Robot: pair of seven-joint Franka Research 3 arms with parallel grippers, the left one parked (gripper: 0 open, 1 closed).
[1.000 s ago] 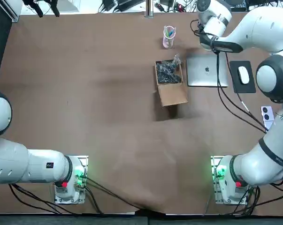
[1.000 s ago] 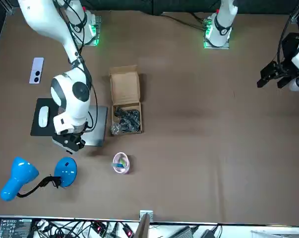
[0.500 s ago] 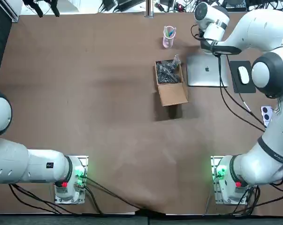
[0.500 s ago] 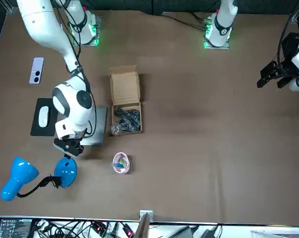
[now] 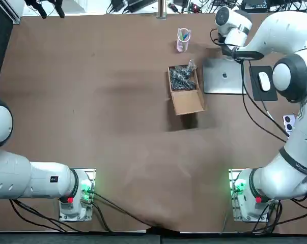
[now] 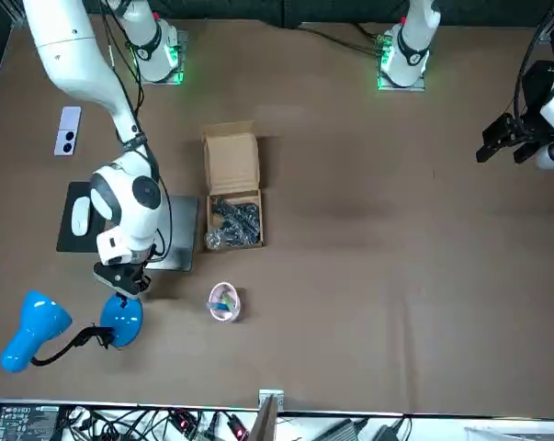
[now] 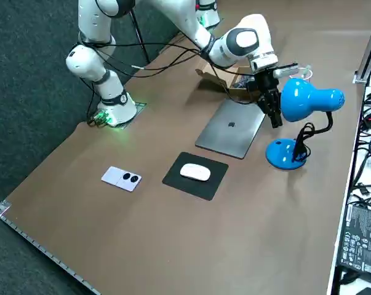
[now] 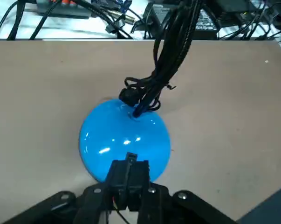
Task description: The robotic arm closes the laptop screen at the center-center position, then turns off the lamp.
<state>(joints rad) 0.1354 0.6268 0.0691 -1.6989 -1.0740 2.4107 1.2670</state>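
Note:
The silver laptop lies shut on the brown table, also seen in the right side view. The blue lamp stands just past it, with a round base, a black bent neck and a blue head. My right gripper hangs just above the near rim of the lamp base, fingers pressed together with nothing between them. From the side, the gripper sits between the laptop's edge and the lamp head. In the top view my own wrist hides the lamp.
An open cardboard box of black parts sits left of the laptop. A pink cup with pens stands behind the box. On the laptop's right are a white mouse on a black pad and a small white device. Cables crowd the far table edge.
My right gripper has moved off the laptop's far edge toward the lamp base and now hovers over it. The laptop stays shut and nothing else has shifted.

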